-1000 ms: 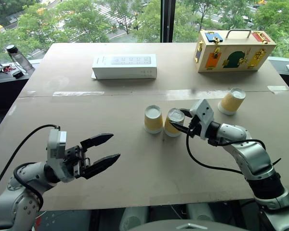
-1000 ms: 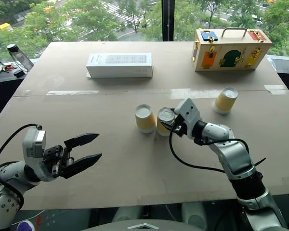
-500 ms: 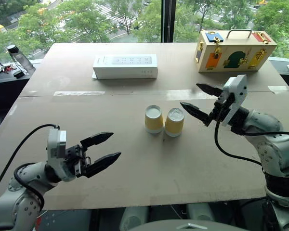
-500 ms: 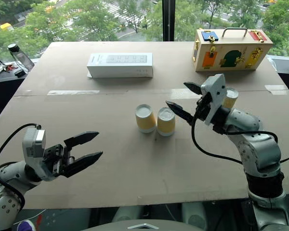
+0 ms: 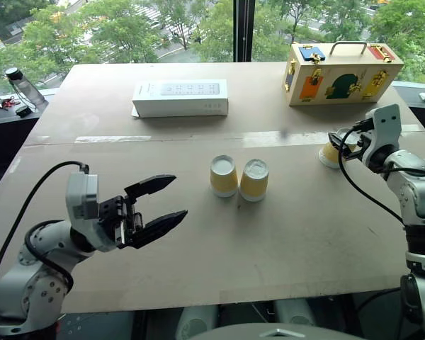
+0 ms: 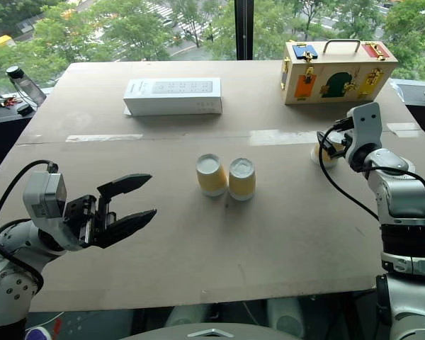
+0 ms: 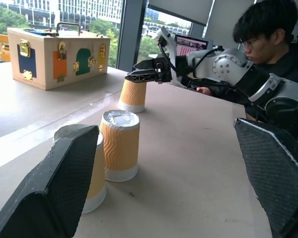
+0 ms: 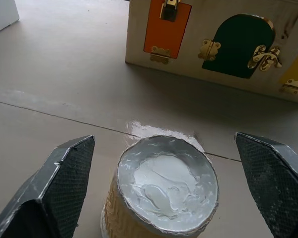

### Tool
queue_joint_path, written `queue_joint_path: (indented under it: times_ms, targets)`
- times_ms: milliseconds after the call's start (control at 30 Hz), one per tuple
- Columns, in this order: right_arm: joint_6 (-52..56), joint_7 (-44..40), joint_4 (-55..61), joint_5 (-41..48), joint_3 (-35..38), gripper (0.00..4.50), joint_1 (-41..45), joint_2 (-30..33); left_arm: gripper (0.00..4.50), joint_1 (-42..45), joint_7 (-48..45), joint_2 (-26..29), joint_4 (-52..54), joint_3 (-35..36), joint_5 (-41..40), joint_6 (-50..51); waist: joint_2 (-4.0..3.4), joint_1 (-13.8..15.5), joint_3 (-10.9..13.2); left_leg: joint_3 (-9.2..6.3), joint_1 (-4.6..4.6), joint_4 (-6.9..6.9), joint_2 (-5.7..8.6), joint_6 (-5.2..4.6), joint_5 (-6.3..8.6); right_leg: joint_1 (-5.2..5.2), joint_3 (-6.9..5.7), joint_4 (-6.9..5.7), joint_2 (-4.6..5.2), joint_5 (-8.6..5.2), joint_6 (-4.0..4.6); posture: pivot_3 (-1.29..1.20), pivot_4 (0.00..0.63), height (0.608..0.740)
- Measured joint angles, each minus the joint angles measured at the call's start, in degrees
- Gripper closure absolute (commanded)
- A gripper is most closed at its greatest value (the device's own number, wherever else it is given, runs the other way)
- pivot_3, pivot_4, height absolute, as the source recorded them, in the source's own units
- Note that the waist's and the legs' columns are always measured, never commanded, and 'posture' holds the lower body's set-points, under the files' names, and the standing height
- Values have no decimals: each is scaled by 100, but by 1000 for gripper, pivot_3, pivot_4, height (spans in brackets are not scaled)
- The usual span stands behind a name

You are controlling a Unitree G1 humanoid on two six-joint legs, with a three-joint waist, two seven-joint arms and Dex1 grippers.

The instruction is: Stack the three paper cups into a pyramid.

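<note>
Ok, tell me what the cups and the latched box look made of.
Cups: apparently paper, matte ribbed tan sides, with white upturned bases. Box: seemingly pale wood, given its light unpainted faces, with coloured painted panels and shiny brass-looking latches.

Both eye views look down and forward over the table point(image 5: 198, 234) from the head, sharing almost the same scene. The left wrist view looks low across it; the right wrist view sits close above one cup point(image 8: 164, 191), facing the box point(image 8: 213, 44).
</note>
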State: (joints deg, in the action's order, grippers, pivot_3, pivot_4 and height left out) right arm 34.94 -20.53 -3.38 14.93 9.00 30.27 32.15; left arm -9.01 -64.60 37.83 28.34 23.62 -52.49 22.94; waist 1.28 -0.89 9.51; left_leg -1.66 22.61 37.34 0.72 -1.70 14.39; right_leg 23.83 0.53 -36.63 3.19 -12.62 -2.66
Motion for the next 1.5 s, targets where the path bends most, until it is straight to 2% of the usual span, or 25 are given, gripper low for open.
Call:
queue_joint_path:
  times_ms: [100,233,267,433,567,700,833,1000,1200,1500]
  targets:
    - [4,63,-180,-5,13,54,47,-73,0,-29,-1,0,42,-13,0,0,0,11,0,1,0,0,0,0,0,0,2,0,0,0,0,0,150,740]
    - [16,83,-365,38,90,1988,48,-163,0,-124,-2,-2,43,-15,0,-3,-1,13,1,2,1,0,1,0,0,-1,3,1,0,0,0,0,150,740]
    - [16,83,-365,38,93,2171,48,-162,0,-135,-2,-2,44,-15,0,-4,-1,12,0,1,1,1,1,0,0,-1,3,1,0,0,0,0,150,740]
    - [28,-103,-218,134,96,2183,-26,-138,0,-234,7,-25,44,-13,0,-9,-3,12,2,-1,1,0,0,0,0,-1,1,0,-2,0,-1,0,150,740]
    - [232,-562,468,570,104,2183,3,-88,0,-283,31,-115,-57,68,-2,-28,-10,-6,6,-1,0,0,-2,-1,0,0,2,0,-4,2,-4,0,150,740]
    - [982,-1135,1588,1585,-72,2183,671,-153,0,-513,15,-199,-365,206,39,-130,-27,-74,16,-4,-2,-2,-12,-1,0,4,-2,-4,-8,3,-5,0,150,740]
    - [1493,-1590,2319,2100,-831,2183,1386,-189,0,-621,1,-264,-481,294,69,-301,-19,-37,12,-22,1,-2,-14,-1,0,-1,-25,-1,-5,0,0,0,150,740]
    - [1831,-1627,2224,2148,-1323,2183,1639,-338,0,-875,-28,-353,-495,421,81,-496,-19,24,12,-18,13,1,6,-1,0,1,-24,8,46,-9,16,0,150,740]
    - [1837,-1846,2246,1974,-1825,2183,1761,-320,0,-1216,-199,-523,-594,735,85,-824,-21,13,13,-22,14,-5,5,0,1,4,-39,12,50,-9,16,0,150,740]
    - [1645,-2056,2183,1632,-2034,2183,1761,-278,0,-1240,-271,-573,-610,800,7,-928,-20,10,13,-28,15,-2,6,0,0,2,-46,11,48,-8,17,0,150,740]
